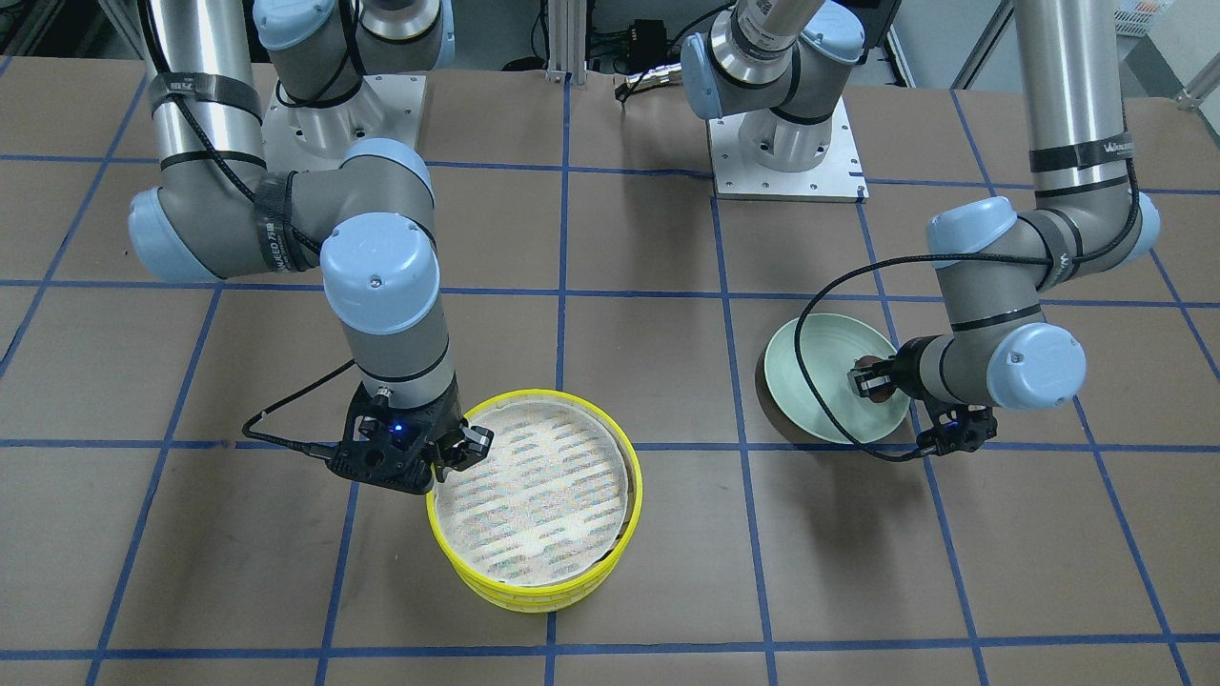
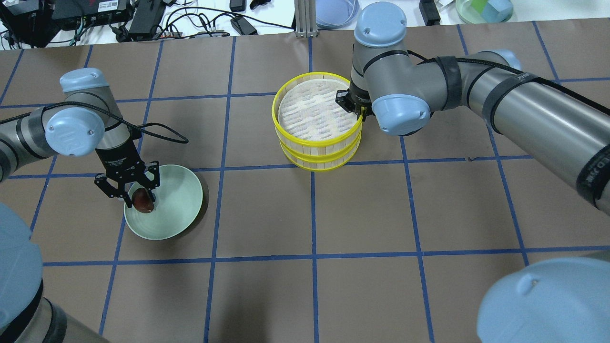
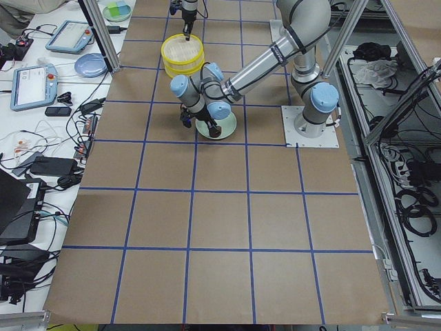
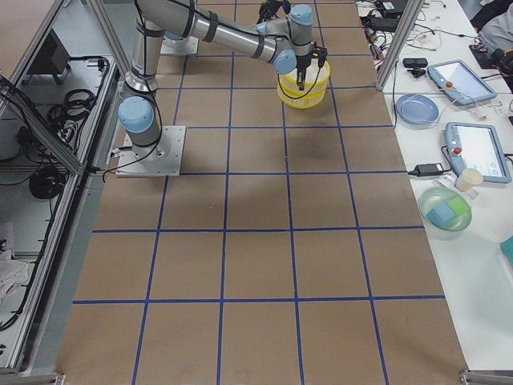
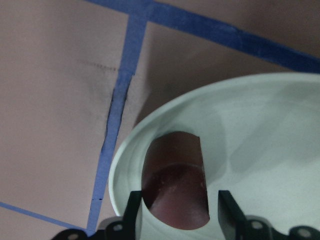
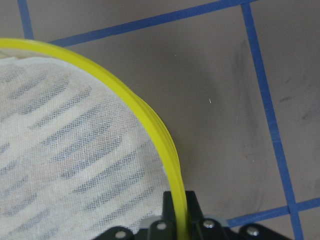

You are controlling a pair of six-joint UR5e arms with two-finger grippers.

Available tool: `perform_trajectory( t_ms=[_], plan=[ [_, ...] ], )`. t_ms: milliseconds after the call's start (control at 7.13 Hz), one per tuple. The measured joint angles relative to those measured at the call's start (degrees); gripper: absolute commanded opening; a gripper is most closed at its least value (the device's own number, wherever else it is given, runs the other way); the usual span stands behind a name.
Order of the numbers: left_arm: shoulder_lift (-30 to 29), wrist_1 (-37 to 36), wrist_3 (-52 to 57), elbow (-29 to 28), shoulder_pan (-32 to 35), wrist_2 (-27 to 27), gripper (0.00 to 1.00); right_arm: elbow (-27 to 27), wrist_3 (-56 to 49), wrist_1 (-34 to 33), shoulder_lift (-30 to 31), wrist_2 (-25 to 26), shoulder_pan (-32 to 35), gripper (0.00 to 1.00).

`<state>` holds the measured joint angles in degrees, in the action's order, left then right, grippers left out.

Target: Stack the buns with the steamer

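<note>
Two round, shallow steamer trays with bright yellow rims and white slatted bottoms are counted in the overhead view: upper tray [image 2: 314, 114] sits squarely on lower tray [image 2: 317, 163], on the brown table [image 2: 362, 209] with its blue tape grid. One pale green round bowl [image 2: 181, 209] stands well apart from the stack. One dark reddish-brown oval bun [image 2: 143, 202] lies in it near the rim. The upper tray shows only its bare white bottom, and the lower tray's interior is covered. In the front-facing view the right gripper [image 1: 456, 448] is at the upper tray's rim and the left gripper [image 1: 872, 381] reaches into the bowl at the bun. The side views are too small to judge jaws. In the left wrist view the fingers [image 5: 132, 215] stand one on each side of the bun, spread apart, with a gap showing on one side. In the right wrist view the jaws are narrow and pinch the upper tray's yellow rim, one inside and one outside.
</note>
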<state>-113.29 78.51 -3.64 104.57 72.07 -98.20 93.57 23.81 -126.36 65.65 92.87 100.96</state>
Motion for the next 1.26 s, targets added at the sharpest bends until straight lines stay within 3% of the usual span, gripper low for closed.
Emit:
perform_trajectory(
  t_ms=[140,280,421,561,701,981,1262],
  plan=[
    [-0.4,0.0,0.0,-0.1,0.0,-0.1,0.00,0.0,0.0,0.0,0.0,0.7,0.0,0.21],
    [-0.6,0.0,0.1,-0.3,0.0,-0.1,0.00,0.0,-0.1,0.1,0.0,1.5,0.0,0.25],
    [-0.5,-0.2,0.1,-0.9,0.1,-0.2,0.00,0.0,-0.1,0.2,0.0,1.8,-0.1,0.44],
    [-0.1,-0.3,0.2,-2.2,0.3,-0.1,0.00,0.0,-0.1,0.3,0.0,1.9,-0.1,0.76],
    [0.3,-0.1,0.2,-4.4,0.9,0.1,0.00,0.0,-0.2,0.2,0.1,1.9,-0.1,0.99],
    [2.0,0.9,-4.0,-10.2,4.0,3.3,0.00,-0.7,-0.6,-0.2,1.6,1.0,-0.3,1.00],
    [3.5,-1.0,-18.1,-15.3,9.7,11.3,0.00,-1.3,-6.2,2.1,6.4,-3.2,-3.0,1.00]
  ],
)
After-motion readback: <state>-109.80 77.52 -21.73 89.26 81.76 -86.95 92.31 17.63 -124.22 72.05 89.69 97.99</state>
